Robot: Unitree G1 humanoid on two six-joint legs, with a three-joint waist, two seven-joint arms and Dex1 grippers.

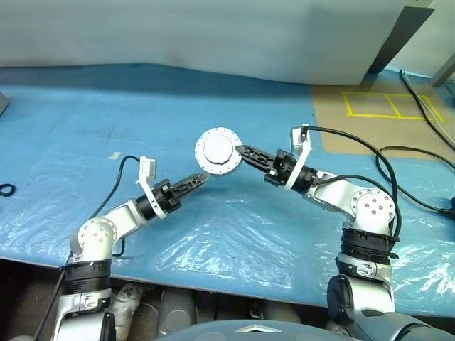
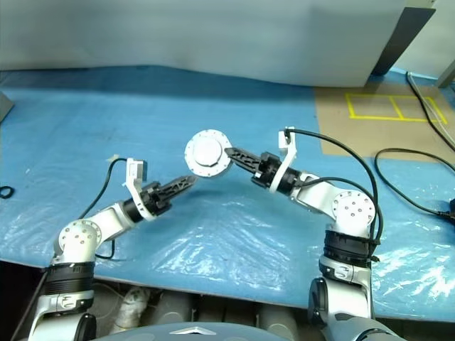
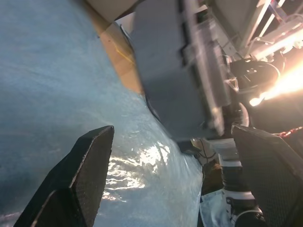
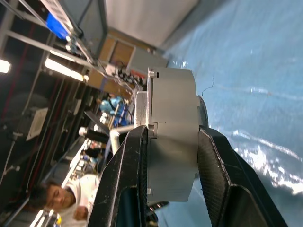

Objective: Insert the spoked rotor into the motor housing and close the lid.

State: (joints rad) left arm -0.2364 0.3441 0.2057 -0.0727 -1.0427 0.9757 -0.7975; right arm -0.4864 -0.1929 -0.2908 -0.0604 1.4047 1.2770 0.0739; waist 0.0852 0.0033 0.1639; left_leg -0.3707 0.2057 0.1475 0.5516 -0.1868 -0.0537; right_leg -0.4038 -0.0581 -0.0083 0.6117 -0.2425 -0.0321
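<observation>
A blue plastic sheet (image 1: 234,234) covers the table, wrinkled and glossy near the front edge, with a bare brown patch (image 1: 370,121) at the far right marked by yellow tape lines (image 1: 387,105). A pale wall panel (image 1: 213,35) runs along the back. Black cables (image 1: 419,163) loop over the right side of the sheet. The right arm reaches in from the right, and the right gripper (image 1: 240,151) is clamped on the housing (image 1: 219,151), holding it up off the sheet near the middle of the table. In the right wrist view the two black fingers (image 4: 130,161) press on the two flat faces of the gray round body (image 4: 173,137), one finger on each side, so the grip is across its thickness. The lid (image 2: 207,151) is closed on it: in the head views the plain gray face with a raised hub is turned toward the camera, inside a notched rim. The rotor cannot be seen with the case shut. The left gripper (image 1: 201,178) sits just below and left of the housing, its tips near the rim but apart from it; in the left wrist view its fingers (image 3: 90,161) stand wide apart and hold nothing, with the gray housing (image 3: 165,80) ahead of them. A small dark ring (image 1: 6,190) lies at the far left edge of the sheet. A person in a pale top (image 4: 78,203) shows in the background of the right wrist view.
</observation>
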